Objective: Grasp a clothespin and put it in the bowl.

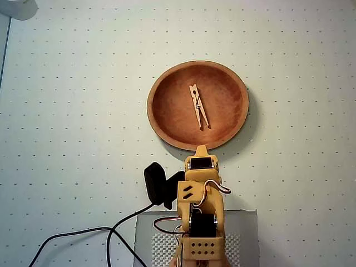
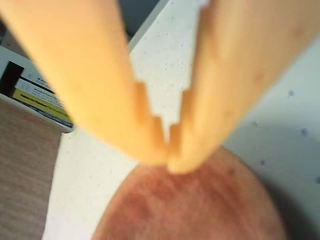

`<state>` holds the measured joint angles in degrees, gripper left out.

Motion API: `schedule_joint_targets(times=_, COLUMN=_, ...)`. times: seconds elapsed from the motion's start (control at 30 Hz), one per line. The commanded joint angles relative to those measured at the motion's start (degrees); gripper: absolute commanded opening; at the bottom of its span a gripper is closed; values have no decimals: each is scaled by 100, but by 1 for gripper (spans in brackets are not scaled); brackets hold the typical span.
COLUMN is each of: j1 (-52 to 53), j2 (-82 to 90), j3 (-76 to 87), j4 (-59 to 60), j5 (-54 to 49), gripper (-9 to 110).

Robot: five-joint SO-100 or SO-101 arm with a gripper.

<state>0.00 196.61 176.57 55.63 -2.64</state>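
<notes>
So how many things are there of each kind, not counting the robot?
Wooden clothespin: 1, lying inside the bowl
Wooden bowl: 1
Black cable: 1, running off the bottom edge in the overhead view
Total: 3

Hobby or lab bench setup. White dotted mat (image 1: 83,83) covers the table; loose black cable (image 1: 83,236). Labelled box (image 2: 30,95) at the edge.
</notes>
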Motion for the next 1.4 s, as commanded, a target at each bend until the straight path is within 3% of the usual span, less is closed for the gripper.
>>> schedule_joint_targets(times=0.0, j1=26, j2=70, j3=70, j4=-132, j5=62, gripper=-3)
schedule_joint_targets(times=1.37, j1=26, j2=44, j3=202, j4=211, j5=62, gripper=-3)
